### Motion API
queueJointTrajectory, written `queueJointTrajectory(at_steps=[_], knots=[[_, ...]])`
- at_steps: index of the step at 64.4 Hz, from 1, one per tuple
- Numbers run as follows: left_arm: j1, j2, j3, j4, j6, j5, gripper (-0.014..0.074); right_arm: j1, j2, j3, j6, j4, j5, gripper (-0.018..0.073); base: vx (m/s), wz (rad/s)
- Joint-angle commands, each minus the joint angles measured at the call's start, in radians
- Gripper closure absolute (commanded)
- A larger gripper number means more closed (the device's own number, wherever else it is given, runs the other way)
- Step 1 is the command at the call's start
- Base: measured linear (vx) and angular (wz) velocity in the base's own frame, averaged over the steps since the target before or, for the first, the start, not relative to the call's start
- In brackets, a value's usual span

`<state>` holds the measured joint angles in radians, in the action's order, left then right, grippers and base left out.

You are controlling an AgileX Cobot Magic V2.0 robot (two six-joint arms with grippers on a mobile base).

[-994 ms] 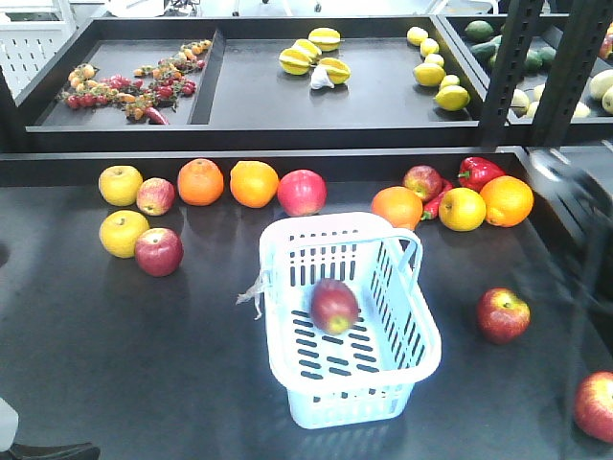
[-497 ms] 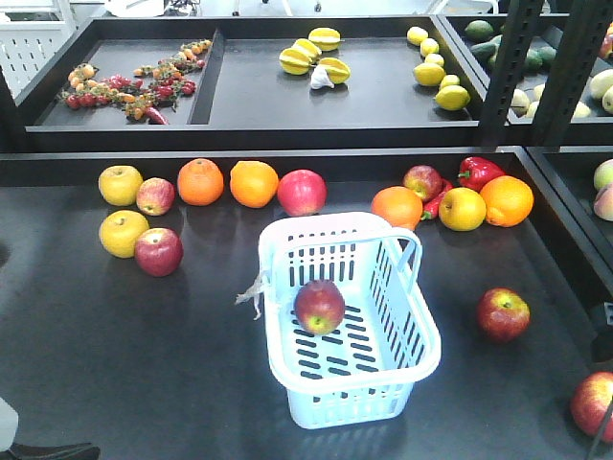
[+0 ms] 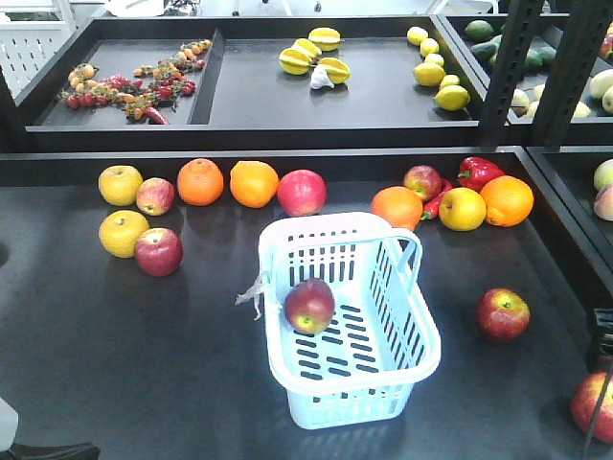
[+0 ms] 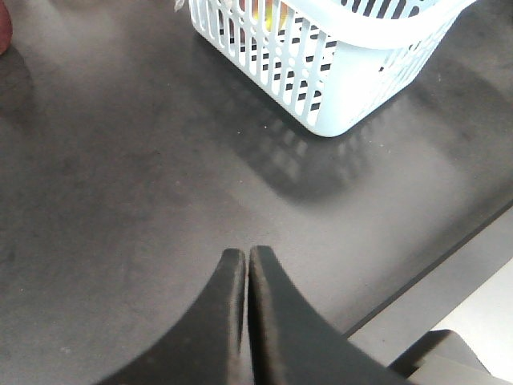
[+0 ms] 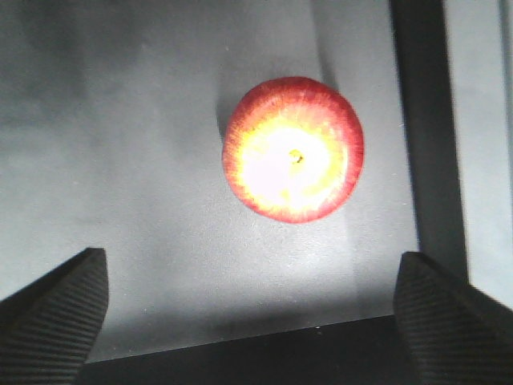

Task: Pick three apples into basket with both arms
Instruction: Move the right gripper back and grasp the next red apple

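Left gripper [image 4: 246, 265]: fingers pressed together, empty, over worktop [image 4: 120, 176] near basket [image 4: 353, 88]. Right gripper [image 5: 252, 309]: fingers spread, only tips visible, above edge apple [image 5: 293, 149] by worktop's right edge, probably the cropped apple [image 3: 594, 404] at front-right corner. Basket apple [image 3: 309, 306] lies inside, against left wall.

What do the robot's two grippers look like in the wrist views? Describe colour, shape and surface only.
The left gripper has two smooth matt black fingers, curved and tapering to narrow tips. The right gripper has black wedge-shaped fingers with finely ribbed faces. No cables or markings show.
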<state>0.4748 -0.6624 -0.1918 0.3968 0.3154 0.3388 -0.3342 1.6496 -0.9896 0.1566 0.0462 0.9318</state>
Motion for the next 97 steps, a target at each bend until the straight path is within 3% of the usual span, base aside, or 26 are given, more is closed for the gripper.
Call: queueJointTrajectory(at_steps=[1, 82, 97], knots=[[0.002, 0.001, -0.024, 0.022, -0.008, -0.061, 0.0604, -0.006, 0.0, -0.034, 0.001, -0.008, -0.006, -0.0132, 0.0, 0.0], [0.002, 0.001, -0.024, 0.021, -0.008, -0.061, 0.0604, -0.006, 0.252, -0.036, -0.056, -0.046, -0.207, -0.0073, 0.0, 0.0], [0.002, 0.001, -0.024, 0.021, -0.008, -0.061, 0.0604, -0.006, 0.284, -0.036, -0.056, -0.046, -0.215, 0.001, 0.0, 0.0]])
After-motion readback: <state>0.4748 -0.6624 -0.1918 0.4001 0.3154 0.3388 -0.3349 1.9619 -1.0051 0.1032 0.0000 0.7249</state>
